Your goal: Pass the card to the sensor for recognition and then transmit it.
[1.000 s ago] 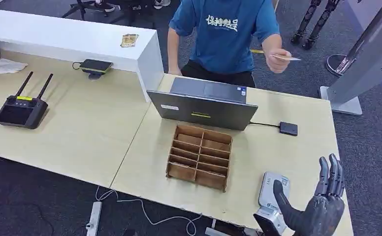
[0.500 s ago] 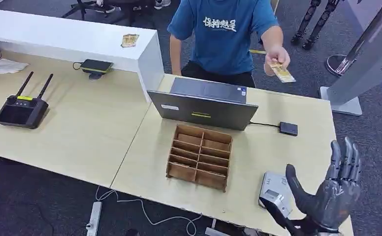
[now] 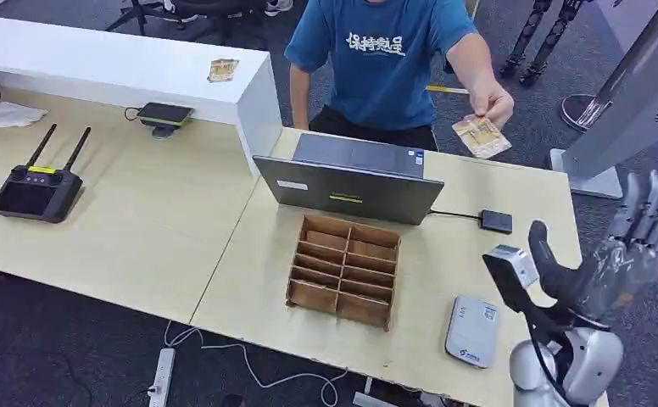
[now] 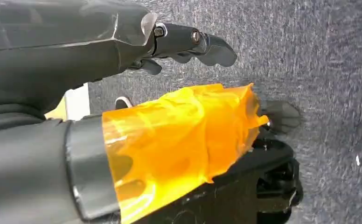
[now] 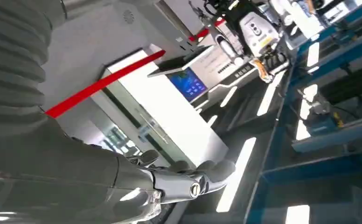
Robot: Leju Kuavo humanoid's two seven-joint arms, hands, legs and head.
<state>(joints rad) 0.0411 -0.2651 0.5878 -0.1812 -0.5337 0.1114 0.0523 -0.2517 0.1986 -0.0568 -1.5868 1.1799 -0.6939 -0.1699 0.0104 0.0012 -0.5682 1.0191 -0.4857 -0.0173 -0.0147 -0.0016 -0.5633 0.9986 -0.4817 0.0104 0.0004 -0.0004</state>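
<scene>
Handover: a person's hand point(image 3: 497, 106) offers the card point(image 3: 481, 136).
Right hand point(image 3: 618, 254), fingers spread and empty, to the right of the laptop point(image 3: 351, 176), must reach and pinch it.

A wooden divided organizer point(image 3: 343, 270) is seen on the light wood table point(image 3: 139, 229), just in front of an open grey laptop point(image 3: 351, 178). A black cable runs from the laptop side to a small black box point(image 3: 497, 222) lying on the table. On the left part of the table, a black remote controller point(image 3: 36, 188) with two upright antennas is placed, with a crumpled white sheet point(image 3: 9, 114) behind it. A dark phone point(image 3: 164, 113) on a stand is set beside a white partition point(image 3: 139, 68). A white power strip point(image 3: 162, 376) with cables lies on the dark carpet under the table.
</scene>
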